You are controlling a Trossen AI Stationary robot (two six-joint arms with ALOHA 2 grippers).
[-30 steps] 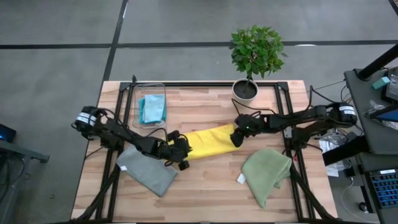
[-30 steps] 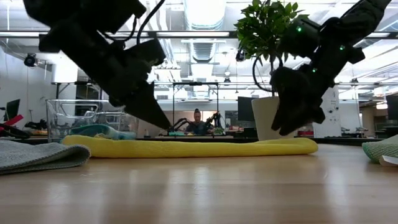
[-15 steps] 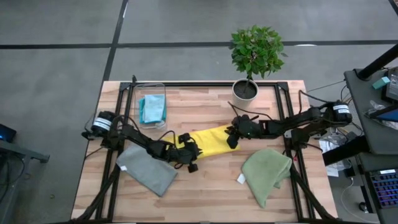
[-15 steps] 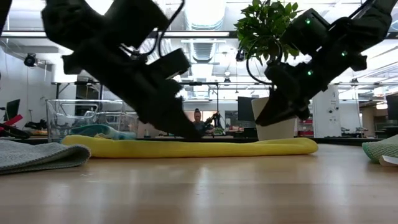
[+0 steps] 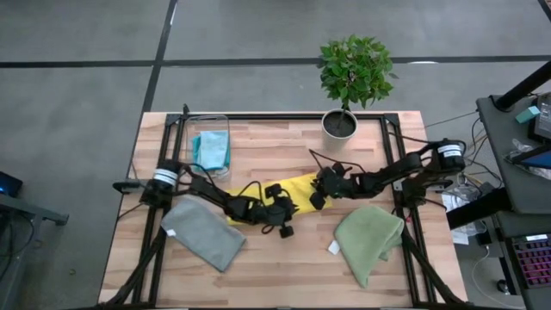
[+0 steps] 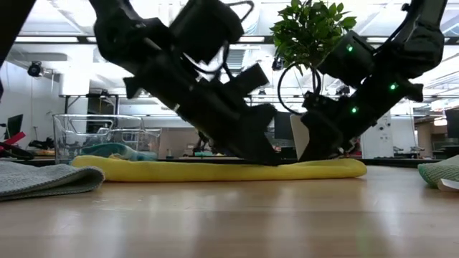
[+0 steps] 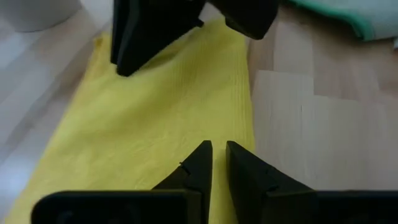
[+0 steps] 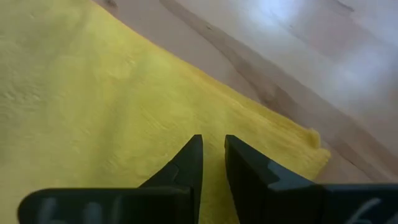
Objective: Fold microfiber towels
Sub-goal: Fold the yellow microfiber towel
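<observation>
Both grippers on the soft yellow towel point(image 5: 297, 191)

Left gripper point(image 7: 214, 163) and right gripper point(image 8: 212, 158) jaws nearly closed over its ribbed, folded strip on the wooden worktop point(image 5: 284, 267).

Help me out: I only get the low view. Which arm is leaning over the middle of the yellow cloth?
Observer: From above, that is the left arm. Its left tool is on the yellow towel, facing the right tool.
Operator: And the green edge at far right?
Observer: An olive green towel, lying rumpled near the right arm, with a white tag at its edge.
</observation>
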